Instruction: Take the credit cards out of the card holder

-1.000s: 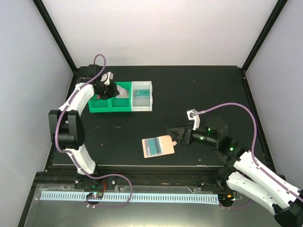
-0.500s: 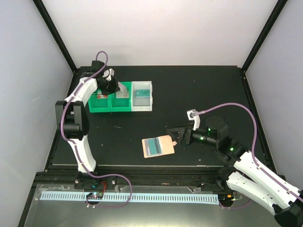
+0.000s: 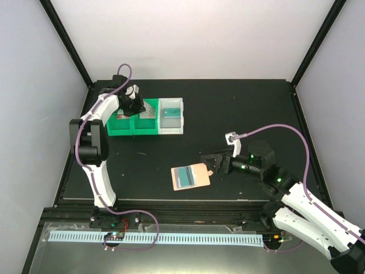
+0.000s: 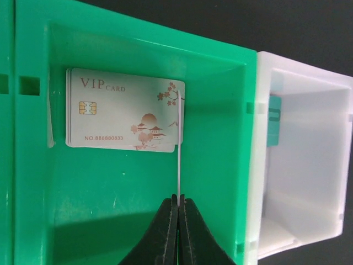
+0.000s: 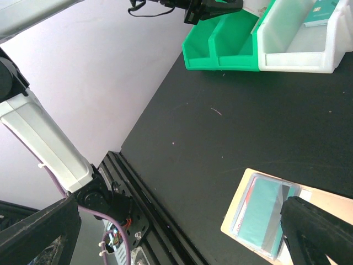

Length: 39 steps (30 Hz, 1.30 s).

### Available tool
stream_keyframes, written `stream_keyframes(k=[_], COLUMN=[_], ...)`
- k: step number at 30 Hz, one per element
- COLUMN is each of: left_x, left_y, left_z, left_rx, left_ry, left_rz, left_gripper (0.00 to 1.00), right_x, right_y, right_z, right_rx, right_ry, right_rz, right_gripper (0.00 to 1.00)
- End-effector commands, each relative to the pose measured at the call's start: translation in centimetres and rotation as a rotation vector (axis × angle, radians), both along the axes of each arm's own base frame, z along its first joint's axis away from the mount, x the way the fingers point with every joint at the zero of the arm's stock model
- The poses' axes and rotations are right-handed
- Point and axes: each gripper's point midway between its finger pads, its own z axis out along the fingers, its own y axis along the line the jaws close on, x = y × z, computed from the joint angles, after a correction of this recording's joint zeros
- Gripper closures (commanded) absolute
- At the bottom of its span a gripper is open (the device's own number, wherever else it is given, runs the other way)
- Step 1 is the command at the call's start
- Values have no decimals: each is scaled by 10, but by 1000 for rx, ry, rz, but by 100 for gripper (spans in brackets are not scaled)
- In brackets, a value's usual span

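The card holder (image 3: 202,173) lies open on the black table, a tan wallet with a teal card (image 3: 183,177) in its pocket. In the right wrist view the teal card (image 5: 268,212) covers a red-edged card (image 5: 244,214). My right gripper (image 3: 214,165) is open just right of the wallet, touching nothing; its fingers spread wide in its own view (image 5: 179,208). My left gripper (image 3: 134,103) hangs over the green bin (image 3: 134,128). It is shut (image 4: 178,197) on a thin card (image 4: 179,154) seen edge-on, held upright above a pale VIP card (image 4: 124,109) lying in the bin.
A white bin (image 3: 171,127) joins the green bin's right side and holds a teal card (image 4: 274,120). The green bin (image 4: 220,165) has two compartments. Black frame rails run along the table's edges.
My left arm's elbow has swung back and toward the bins; its gripper stays over the green bin, shifted slightly right. The right arm and the wallet have not moved.
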Motion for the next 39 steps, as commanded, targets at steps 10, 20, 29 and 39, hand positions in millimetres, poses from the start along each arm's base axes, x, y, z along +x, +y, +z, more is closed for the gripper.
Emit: stream_keyframes(k=[10,20,29,39], left_x=[21,25,31,23], left_y=[2,7,9,9], left_z=[-22,-28,-3,29], left_rx=[16,44,48,40], left_ry=[0,8,-22,-30], left_rz=[14,22,40,55], left_gripper=[95,90,77,58], right_x=[3,2,0,3], right_y=[3,2,-2,-1], right_z=[16,10,3,-9], right_rx=[32,35,34,16], right_ry=[-41,-23,6,52], right_rz=[5,2,-17,-31], right_gripper=[0,0,0,0])
